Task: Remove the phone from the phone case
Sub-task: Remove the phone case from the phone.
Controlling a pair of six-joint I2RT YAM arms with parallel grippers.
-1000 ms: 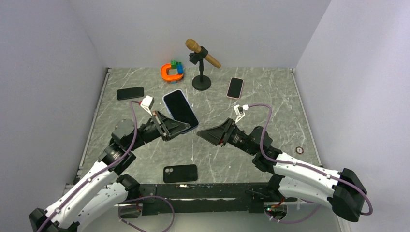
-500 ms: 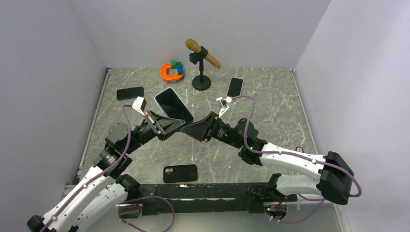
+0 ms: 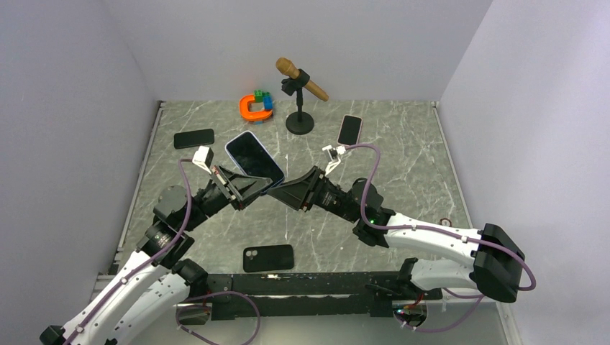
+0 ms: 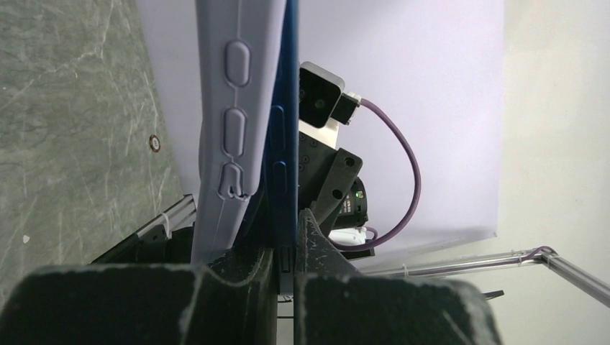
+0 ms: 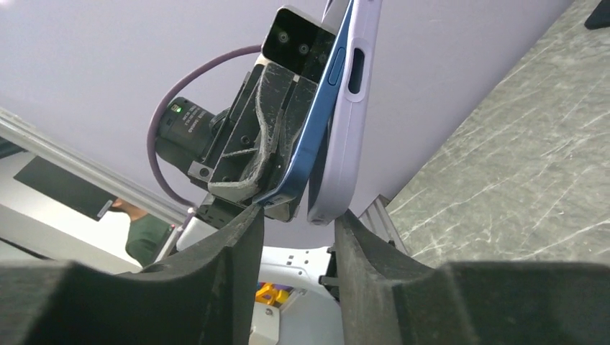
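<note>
- Left gripper [image 3: 247, 188]: clenched on phone [image 3: 252, 161], raised over mid-table.
- Right gripper [image 3: 280, 192]: jaws straddling phone case [image 5: 351, 122] corner; grip unclear.
- Step: peeling case. Next: pinch case alone, pull right.

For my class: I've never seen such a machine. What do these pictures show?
Two robot arms with two-finger grippers stand at a table. One camera looks down from above; one sits on each wrist. The left gripper is shut on a blue phone, one corner out of its lilac case, held aloft. The right gripper straddles that corner; whether it grips is unclear. On the table: a black phone, a second phone, a dark phone or case, toy blocks, a microphone.
</note>
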